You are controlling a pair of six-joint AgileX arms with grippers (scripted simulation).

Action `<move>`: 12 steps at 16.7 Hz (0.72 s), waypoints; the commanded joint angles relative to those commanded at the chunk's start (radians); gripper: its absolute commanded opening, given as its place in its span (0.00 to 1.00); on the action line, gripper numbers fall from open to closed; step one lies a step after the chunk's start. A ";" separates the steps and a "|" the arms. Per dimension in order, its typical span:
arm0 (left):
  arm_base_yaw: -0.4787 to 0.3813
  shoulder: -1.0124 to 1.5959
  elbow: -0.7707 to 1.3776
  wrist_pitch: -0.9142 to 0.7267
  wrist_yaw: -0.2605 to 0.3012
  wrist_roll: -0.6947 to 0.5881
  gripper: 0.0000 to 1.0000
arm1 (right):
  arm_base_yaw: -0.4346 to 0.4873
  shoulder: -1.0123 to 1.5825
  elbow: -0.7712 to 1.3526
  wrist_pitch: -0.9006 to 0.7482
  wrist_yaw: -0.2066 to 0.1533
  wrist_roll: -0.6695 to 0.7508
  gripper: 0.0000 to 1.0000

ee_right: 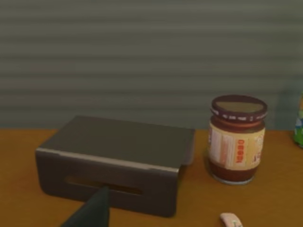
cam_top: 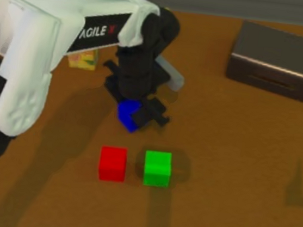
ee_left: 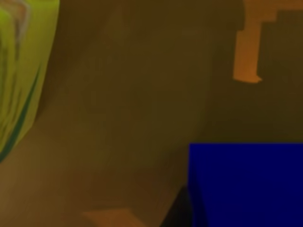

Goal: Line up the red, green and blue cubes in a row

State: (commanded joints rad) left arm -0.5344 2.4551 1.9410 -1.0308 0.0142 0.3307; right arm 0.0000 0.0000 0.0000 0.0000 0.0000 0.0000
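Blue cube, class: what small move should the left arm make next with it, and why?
Probably carry the blue cube, at the left gripper, to the spot right of the green cube. The red cube and green one already sit side by side, so that spot would complete the row.

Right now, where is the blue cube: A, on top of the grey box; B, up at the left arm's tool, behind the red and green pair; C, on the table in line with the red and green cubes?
B: the blue cube sits at the left tool, behind the red cube and green cube, which stand side by side.
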 joint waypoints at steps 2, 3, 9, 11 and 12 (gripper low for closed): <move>0.002 -0.013 0.042 -0.056 0.000 0.002 0.00 | 0.000 0.000 0.000 0.000 0.000 0.000 1.00; 0.005 -0.021 0.068 -0.092 0.000 0.002 0.00 | 0.000 0.000 0.000 0.000 0.000 0.000 1.00; 0.018 -0.057 0.158 -0.216 -0.001 -0.002 0.00 | 0.000 0.000 0.000 0.000 0.000 0.000 1.00; 0.013 -0.054 0.156 -0.213 -0.001 -0.001 0.00 | 0.000 0.000 0.000 0.000 0.000 0.000 1.00; 0.010 -0.053 0.158 -0.215 -0.001 0.002 0.00 | 0.000 0.000 0.000 0.000 0.000 0.000 1.00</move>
State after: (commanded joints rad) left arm -0.5247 2.4025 2.0993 -1.2456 0.0132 0.3332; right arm 0.0000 0.0000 0.0000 0.0000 0.0000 0.0000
